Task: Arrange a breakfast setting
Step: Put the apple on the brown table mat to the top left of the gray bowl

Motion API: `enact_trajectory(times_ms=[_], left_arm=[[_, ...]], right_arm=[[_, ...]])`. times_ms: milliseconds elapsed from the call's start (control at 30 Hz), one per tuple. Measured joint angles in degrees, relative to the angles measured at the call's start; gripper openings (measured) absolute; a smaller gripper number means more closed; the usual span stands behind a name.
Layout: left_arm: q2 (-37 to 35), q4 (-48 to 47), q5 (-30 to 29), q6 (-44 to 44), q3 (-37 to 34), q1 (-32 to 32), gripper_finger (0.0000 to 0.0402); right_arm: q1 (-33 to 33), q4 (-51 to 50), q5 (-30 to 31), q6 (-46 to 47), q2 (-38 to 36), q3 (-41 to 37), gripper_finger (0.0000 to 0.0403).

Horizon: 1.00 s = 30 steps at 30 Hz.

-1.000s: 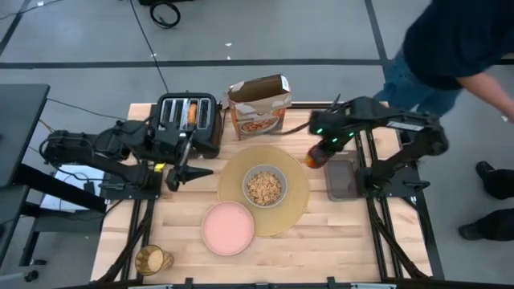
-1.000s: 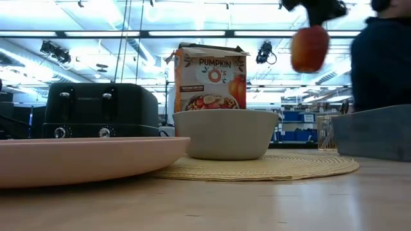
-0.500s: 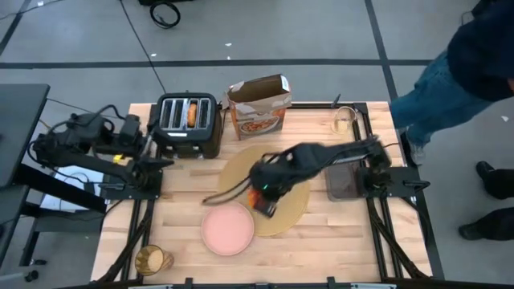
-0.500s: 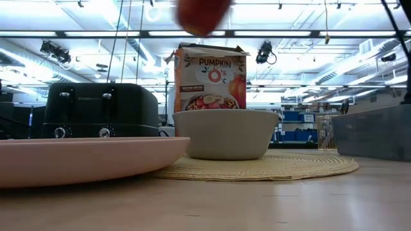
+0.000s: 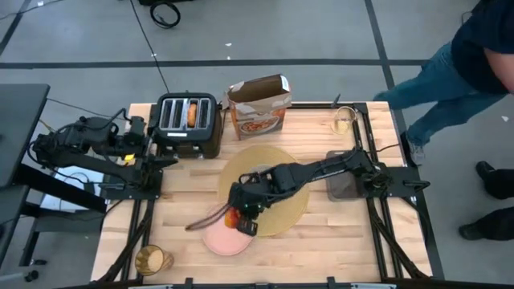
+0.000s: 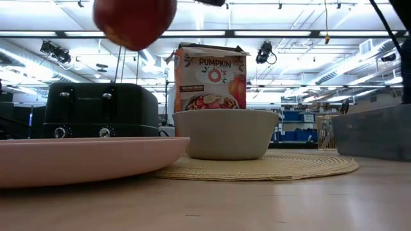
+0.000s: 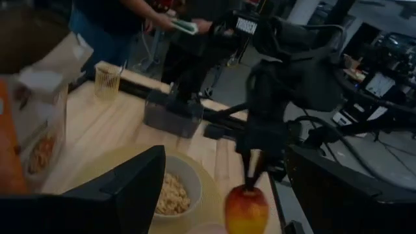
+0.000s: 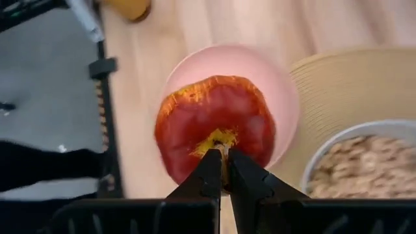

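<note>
The red apple (image 8: pixel 214 127) hangs from my right gripper (image 8: pixel 222 170), which is shut on it above the pink plate (image 5: pixel 221 239); it also shows in the high view (image 5: pixel 234 217) and the low view (image 6: pixel 135 22). The grey bowl (image 6: pixel 225 133) of cereal sits on the tan placemat (image 5: pixel 285 210). The amber glass (image 5: pixel 151 259) stands at the near left corner. Round toasted bread (image 5: pixel 192 113) sticks out of a slot of the black toaster (image 5: pixel 189 124). My left gripper (image 5: pixel 161 160) is open and empty beside the toaster. No spoon shows. My right gripper pinches the apple's stem (image 8: pixel 221 144), at the top of the apple, between its two fingertips. The fingers come from above and point down. The apple hangs upright below them, lifted clear of the plate.
A cereal box (image 5: pixel 259 104) stands at the far edge next to the toaster. A small clear cup (image 5: pixel 344 120) is at the far right, and a grey tray (image 5: pixel 341 181) lies right of the placemat. A person (image 5: pixel 482 56) walks beyond the far right corner.
My right gripper has carried the apple from the table's right side across the placemat and bowl, toward the near left, and now holds it over the pink plate. My left gripper has drawn back toward the table's left edge.
</note>
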Motion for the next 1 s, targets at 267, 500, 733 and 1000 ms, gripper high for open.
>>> enact_trajectory(times_ms=[267, 500, 733, 1000], left_arm=[[0.1, -0.1, -0.1, -4.5, 0.0, 0.0, 0.0318], [0.5, -0.5, -3.4, -6.2, 0.0, 0.0, 0.0318], [1.0, -0.6, -7.6, -6.6, 0.0, 0.0, 0.0318], [2.0, -1.2, -8.4, -8.5, 0.0, 0.1, 0.0318]], right_arm=[[-10.8, -0.7, 2.0, -12.1, 0.5, -0.1, 0.0016], [-19.6, -1.1, 2.4, -25.1, 0.6, -0.4, 0.0016], [-22.4, 0.5, -0.6, -29.6, 4.5, -0.5, 0.0016], [-22.3, 0.2, 4.8, -28.0, 8.7, -0.6, 0.0016]])
